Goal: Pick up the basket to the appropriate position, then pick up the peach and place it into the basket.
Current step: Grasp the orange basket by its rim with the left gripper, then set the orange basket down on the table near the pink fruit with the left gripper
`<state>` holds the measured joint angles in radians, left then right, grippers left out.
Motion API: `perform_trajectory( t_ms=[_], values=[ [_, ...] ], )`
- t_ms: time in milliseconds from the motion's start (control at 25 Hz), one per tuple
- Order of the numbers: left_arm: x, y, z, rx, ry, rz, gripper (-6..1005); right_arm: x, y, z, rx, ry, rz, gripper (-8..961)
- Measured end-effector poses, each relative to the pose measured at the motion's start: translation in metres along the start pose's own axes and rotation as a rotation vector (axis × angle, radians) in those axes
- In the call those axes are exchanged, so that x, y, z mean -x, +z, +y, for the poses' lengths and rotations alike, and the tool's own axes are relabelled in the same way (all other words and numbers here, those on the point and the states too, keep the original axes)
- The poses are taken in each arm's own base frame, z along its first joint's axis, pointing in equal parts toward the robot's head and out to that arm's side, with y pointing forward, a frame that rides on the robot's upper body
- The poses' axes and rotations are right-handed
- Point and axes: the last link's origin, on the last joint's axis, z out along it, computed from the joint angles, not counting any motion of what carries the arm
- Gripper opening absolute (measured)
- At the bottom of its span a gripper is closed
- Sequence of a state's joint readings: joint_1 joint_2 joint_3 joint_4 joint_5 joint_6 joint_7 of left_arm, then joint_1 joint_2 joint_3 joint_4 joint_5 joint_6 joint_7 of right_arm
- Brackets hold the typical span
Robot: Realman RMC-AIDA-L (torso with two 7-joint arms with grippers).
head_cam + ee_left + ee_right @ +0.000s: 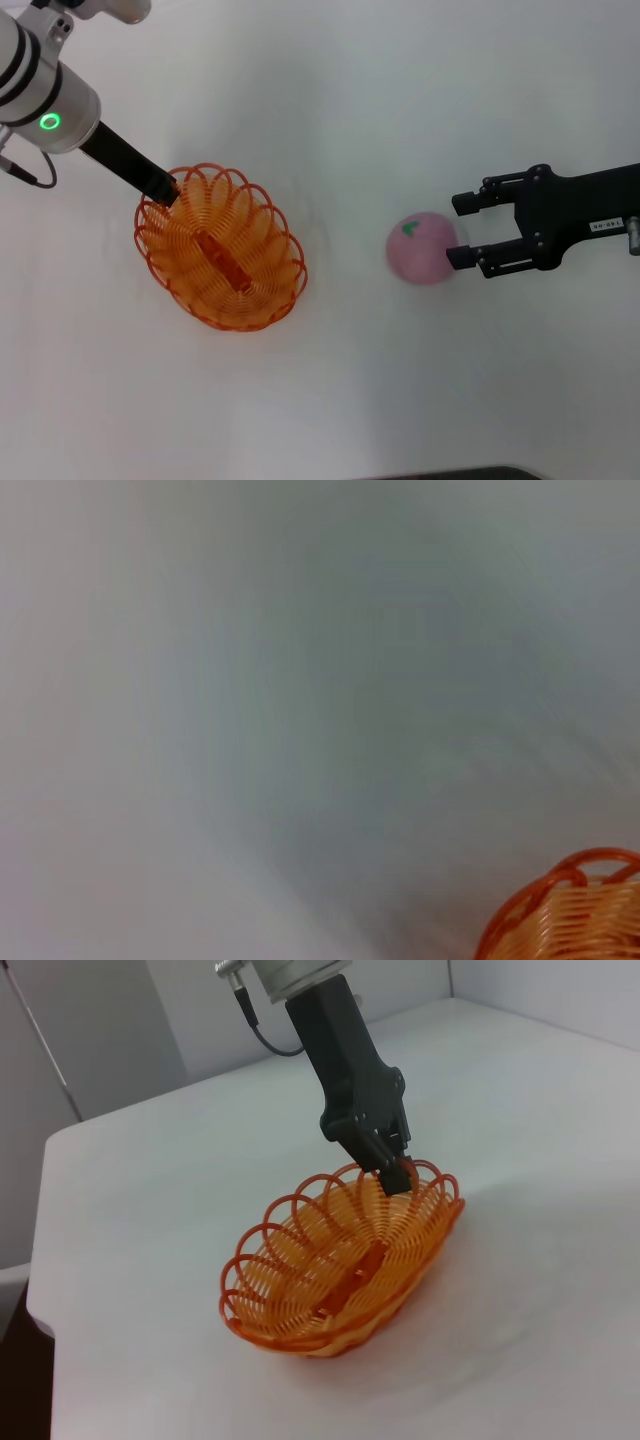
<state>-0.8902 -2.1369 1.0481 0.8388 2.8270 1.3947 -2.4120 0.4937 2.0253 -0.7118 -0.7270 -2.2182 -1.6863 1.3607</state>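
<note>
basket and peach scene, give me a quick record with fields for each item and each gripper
basket: orange wire, on the white table, empty
peach: pink, on the table, outside the basket, on its right
left gripper: closing on the basket's rim at its far end
right gripper: open, fingers above and to the right of the peach
task state: peach not yet lifted

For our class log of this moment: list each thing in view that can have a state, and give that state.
basket: upright on the table, empty, rim about to be gripped.
peach: on the table, outside the basket.
left gripper: closing on the basket's rim.
right gripper: open, fingers beside the peach.
</note>
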Motion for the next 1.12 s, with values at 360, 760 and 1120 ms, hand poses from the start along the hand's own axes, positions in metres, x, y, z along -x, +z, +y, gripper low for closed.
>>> perform_trajectory(
  t_ms=[360,760,1120],
  values=[
    [-0.009,-0.031,0.0,0.038,-0.097,0.093,86,0.0,-0.001,-0.001,-0.005,-0.001,0.0,744],
    [-0.016,-0.064,-0.019,0.103,-0.417,0.28,62,-0.003,-0.005,-0.001,-0.016,-0.022,0.006,742],
    [-0.001,-0.054,-0.036,0.109,-0.738,0.332,62,-0.017,-0.013,-0.004,-0.08,-0.117,0.022,740]
  ],
)
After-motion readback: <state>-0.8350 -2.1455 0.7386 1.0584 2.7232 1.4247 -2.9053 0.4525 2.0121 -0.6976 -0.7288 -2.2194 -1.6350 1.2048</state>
